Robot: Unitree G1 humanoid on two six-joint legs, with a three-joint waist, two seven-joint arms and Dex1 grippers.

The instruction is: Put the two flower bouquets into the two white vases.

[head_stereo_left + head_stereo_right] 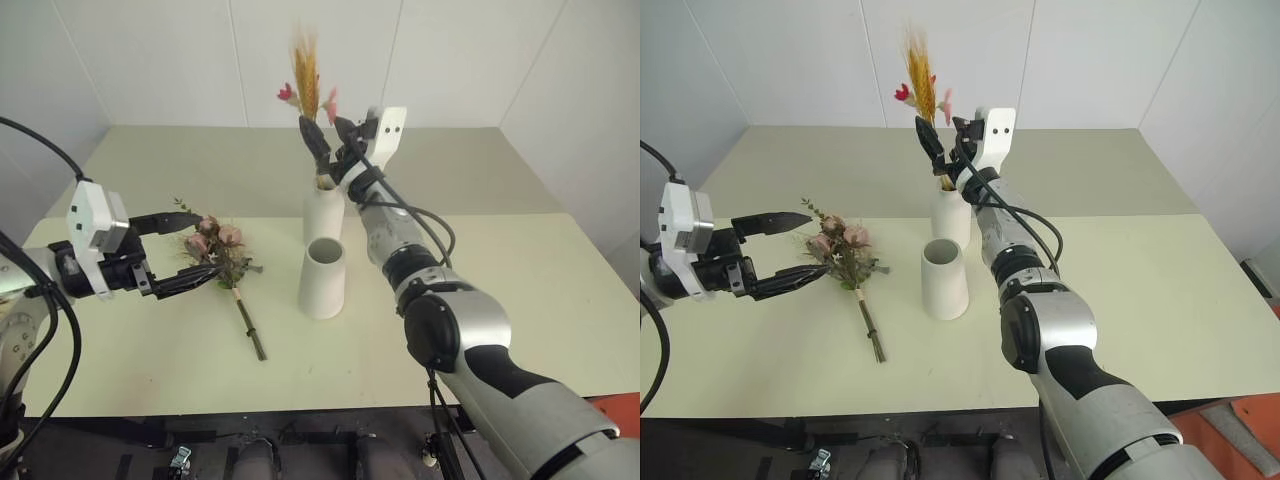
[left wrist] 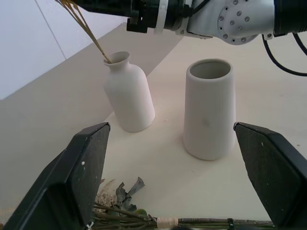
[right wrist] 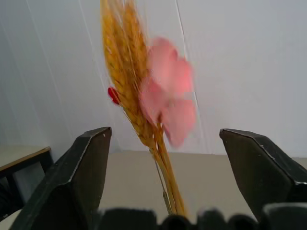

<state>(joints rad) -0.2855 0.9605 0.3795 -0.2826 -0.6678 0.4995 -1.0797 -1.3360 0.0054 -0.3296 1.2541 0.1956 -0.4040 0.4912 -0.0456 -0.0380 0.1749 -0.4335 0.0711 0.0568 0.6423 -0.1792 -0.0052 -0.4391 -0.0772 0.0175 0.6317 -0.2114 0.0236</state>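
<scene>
Flowers are what this job is about, and one bunch is already sitting in a vase. The right gripper (image 1: 332, 141) is up above the bottle-shaped vase (image 1: 322, 215), and its two black fingers are standing apart with nothing pinched between them. The yellow wheat stalk (image 1: 306, 78) with its little pink blossoms is rising between those open fingers, and its thin stems are going down into the narrow neck. It looks very light and bendy, so a bump from a finger could tip it or pull it back out.

The left gripper (image 1: 175, 250) is held well above the table (image 1: 520, 270), and its fingers are spread wide too, holding nothing. The rose bunch (image 1: 218, 255) is lying flat on the table below those fingertips, with pink heads, grey-green leaves and white sprigs pointing away from the robot and the brown stems (image 1: 250, 325) pointing back toward the robot. A pale band is tying the stems together.

The roses look soft and easy to crush, and the leaves would slip or tear. The stems look stiffer, so the best place to grab is likely on the stems near the tie. The bunch seems light but top-heavy, so it may droop when lifted.

The cone-shaped vase (image 1: 323, 278) is standing just in front of the bottle one, with its wide round mouth open and waiting. It looks smooth and could topple if knocked.
</scene>
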